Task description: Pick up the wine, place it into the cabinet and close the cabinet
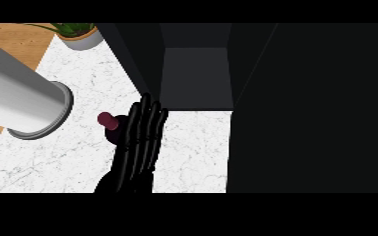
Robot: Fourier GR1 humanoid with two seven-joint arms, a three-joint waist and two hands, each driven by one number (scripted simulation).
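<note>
**Head view: open hand beside the wine, cabinet standing open**

Head view shows the right hand (pixel 140 130) rising from the lower edge near the middle. Its fingers (pixel 151 117) are straight and held close together, pointing away from the robot, and nothing is gripped.

The wine (pixel 108 121) stands just to the left of the fingers. Its dark red top shows clearly, while its dark body is partly hidden behind the hand. Whether the fingers touch the bottle cannot be told.

Just beyond the fingertips stands the dark cabinet (pixel 196 75), its inner compartment open towards the hand. The wine is outside it, on the white marble counter (pixel 66 165). Right of the hand, a large dark cabinet door (pixel 303 110) fills that side of the view from top to bottom. A narrower dark panel (pixel 133 55) slants away beyond the hand and a little to its left.

Further left of the hand, past the wine and well apart from it, a big grey cylinder (pixel 33 102) comes in from the left edge with its rimmed end turned toward the hand. What it is cannot be told.

Far beyond and to the left sits a potted plant (pixel 81 35) at the counter's back, next to a patch of wooden surface (pixel 22 40).
</note>
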